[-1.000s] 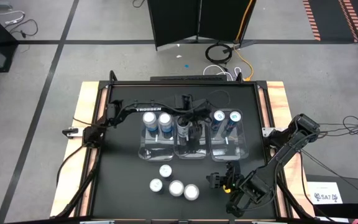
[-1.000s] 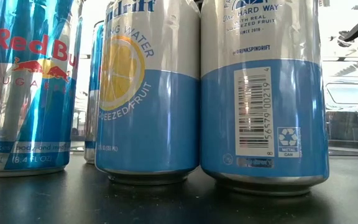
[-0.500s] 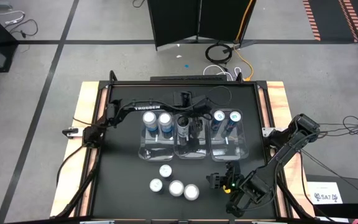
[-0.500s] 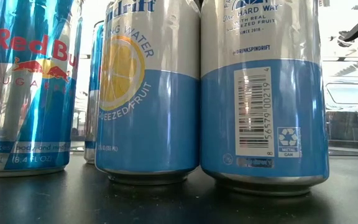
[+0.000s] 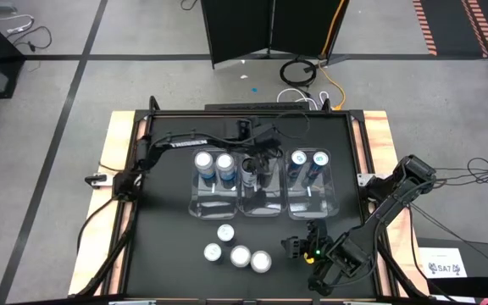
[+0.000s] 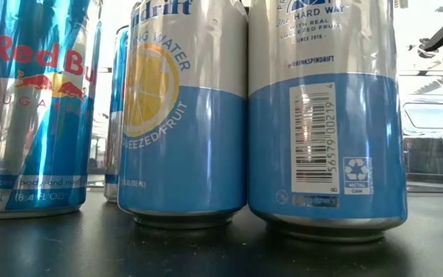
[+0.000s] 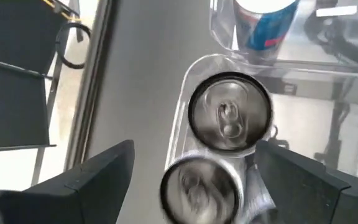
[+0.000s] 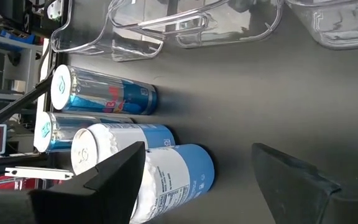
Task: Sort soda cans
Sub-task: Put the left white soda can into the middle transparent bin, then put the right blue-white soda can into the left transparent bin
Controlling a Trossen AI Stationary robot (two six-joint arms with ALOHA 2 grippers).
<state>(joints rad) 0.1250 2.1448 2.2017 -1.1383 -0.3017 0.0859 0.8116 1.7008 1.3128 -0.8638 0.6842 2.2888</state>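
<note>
Three clear bins [image 5: 263, 206] stand side by side at mid-table. The left bin holds two blue-sided soda cans [image 5: 213, 163] and the right bin two more [image 5: 309, 159]. Three dark-topped cans [image 7: 230, 112] stand upright in the middle bin [image 7: 180, 102]. My left gripper [image 5: 261, 161] hovers open above them, its fingers [image 7: 98, 177] wide on either side and touching nothing. Several loose cans [image 5: 240, 252] stand upright on their bases near the front edge. To their right my right gripper [image 5: 299, 246] waits open, aimed at them [image 8: 166, 177].
The low view is filled by the loose cans up close: a Red Bull can [image 6: 33, 100] and two light-blue Spindrift cans [image 6: 183, 115]. The black tabletop [image 5: 163, 237] lies bare left of the loose cans. Cables trail on the floor beyond the far edge [image 5: 299, 72].
My left gripper has risen out of the middle bin and drawn back a little toward the table's far edge, staying open. The cans and my right arm have kept still.
</note>
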